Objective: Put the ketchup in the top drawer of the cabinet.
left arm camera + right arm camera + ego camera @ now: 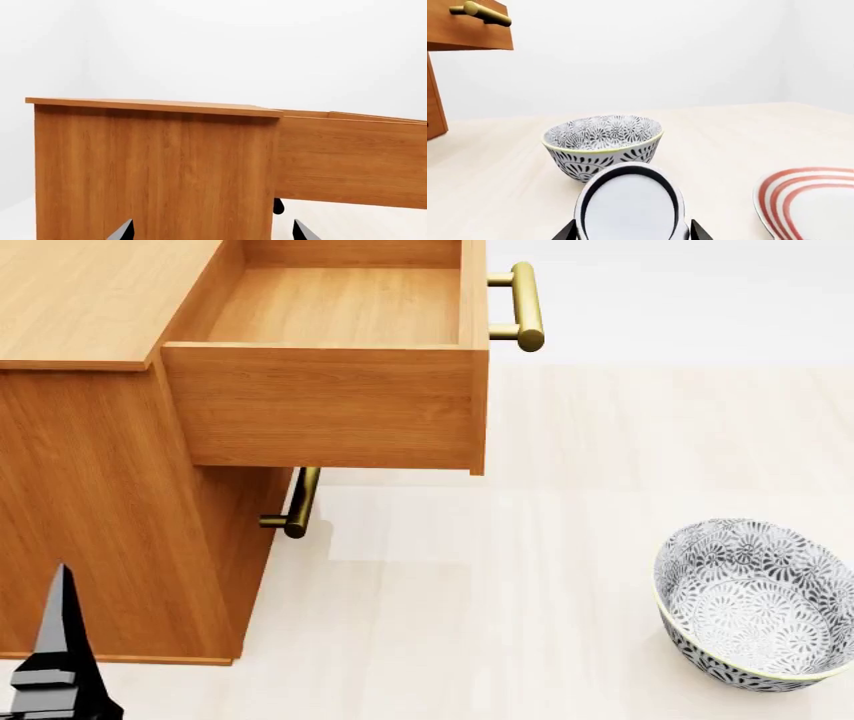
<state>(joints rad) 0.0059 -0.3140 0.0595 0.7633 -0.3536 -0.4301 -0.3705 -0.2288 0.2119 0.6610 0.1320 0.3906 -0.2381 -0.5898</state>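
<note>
the top drawer [334, 310] of the cabinet [80, 490] stands pulled out and empty while the right claw [630, 231] grips the ketchup [630, 210] near the bowl [602, 145], so carrying comes next; left claw [210, 231] open.

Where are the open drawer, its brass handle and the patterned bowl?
top drawer [334, 305]: head view, bare inside floor.
brass handle [526, 305]: head view, middle of bar.
patterned bowl [755, 602]: head view, inner wall.
</note>
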